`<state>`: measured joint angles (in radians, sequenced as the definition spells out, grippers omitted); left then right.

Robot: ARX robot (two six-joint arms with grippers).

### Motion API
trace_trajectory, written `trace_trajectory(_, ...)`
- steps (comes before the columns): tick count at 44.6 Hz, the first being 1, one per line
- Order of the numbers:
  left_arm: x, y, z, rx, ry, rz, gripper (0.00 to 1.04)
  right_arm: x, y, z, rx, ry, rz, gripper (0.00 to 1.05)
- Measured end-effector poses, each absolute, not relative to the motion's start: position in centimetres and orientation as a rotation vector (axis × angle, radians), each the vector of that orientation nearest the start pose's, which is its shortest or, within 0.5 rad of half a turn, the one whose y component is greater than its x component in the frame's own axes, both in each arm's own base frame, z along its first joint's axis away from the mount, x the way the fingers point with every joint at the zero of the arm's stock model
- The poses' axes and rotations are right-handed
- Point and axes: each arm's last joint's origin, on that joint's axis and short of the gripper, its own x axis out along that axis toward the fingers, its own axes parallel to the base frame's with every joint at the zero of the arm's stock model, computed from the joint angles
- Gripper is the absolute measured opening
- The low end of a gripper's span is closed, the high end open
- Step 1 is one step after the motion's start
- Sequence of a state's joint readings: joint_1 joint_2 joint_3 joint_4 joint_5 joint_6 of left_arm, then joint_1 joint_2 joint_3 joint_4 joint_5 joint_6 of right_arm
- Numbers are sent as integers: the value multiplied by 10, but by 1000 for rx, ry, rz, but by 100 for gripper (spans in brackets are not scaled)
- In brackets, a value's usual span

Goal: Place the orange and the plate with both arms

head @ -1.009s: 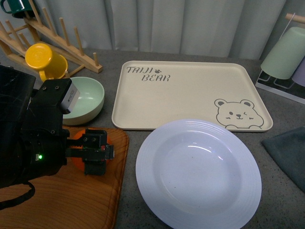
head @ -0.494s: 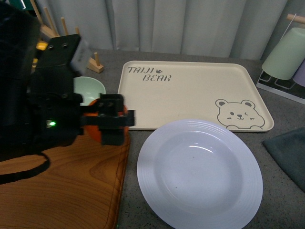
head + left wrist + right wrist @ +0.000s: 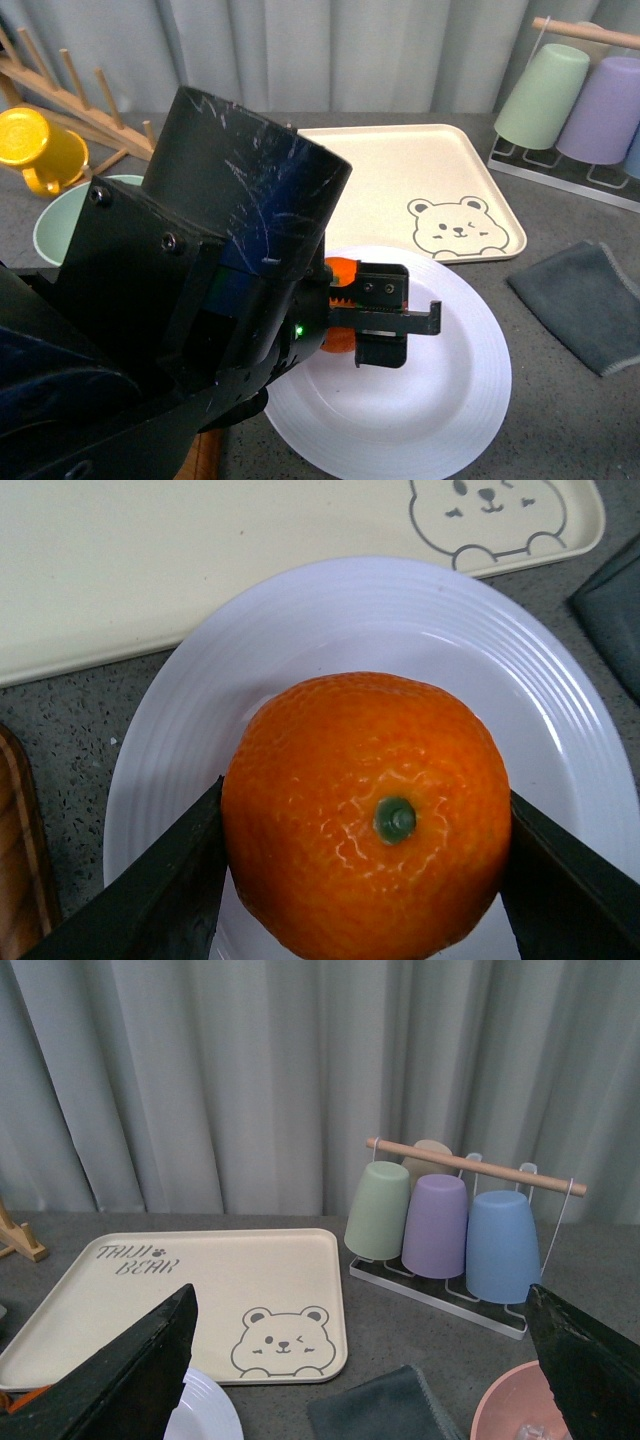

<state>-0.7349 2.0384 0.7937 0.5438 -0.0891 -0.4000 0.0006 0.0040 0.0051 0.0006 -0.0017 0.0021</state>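
Note:
The bright orange [image 3: 365,815], green stem spot facing the camera, is clamped between the two black fingers of my left gripper [image 3: 365,880]. In the front view the left gripper [image 3: 385,318] holds the orange [image 3: 338,272] above the middle of the white plate [image 3: 470,400], and the big black arm hides the plate's left part. The plate's ridged rim [image 3: 330,610] shows under the orange. My right gripper [image 3: 360,1370] is open and empty, held high. It looks out across the bear tray.
The beige bear tray [image 3: 400,170] lies just behind the plate. A pale green bowl [image 3: 60,215], a yellow mug [image 3: 30,145] and a wooden rack [image 3: 80,90] stand at the left. A cup rack [image 3: 570,100] and a grey cloth [image 3: 585,300] are at the right, with a pink bowl [image 3: 520,1405].
My left arm has lifted the orange off the wooden board and carried it right, from beside the green bowl to above the plate.

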Motion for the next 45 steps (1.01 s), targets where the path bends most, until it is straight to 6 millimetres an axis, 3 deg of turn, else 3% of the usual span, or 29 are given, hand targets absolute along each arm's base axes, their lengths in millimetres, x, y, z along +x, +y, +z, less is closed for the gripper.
trace_trajectory(11,258,-234,44,-75,817,-446,68,98,0,165,2,-2,2,96)
trace_trajectory(18,259,-232,44,-84,821,-436,97,98,0,165,2,-2,2,96)
trace_trajectory(22,261,-231,46,-95,819,-430,99,98,0,165,2,-2,2,96)
trace_trajectory(36,268,-217,76,-145,734,-387,98,98,0,165,2,-2,2,96)
trace_trajectory(45,263,-194,102,-141,653,-359,98,98,0,165,2,-2,2,96)
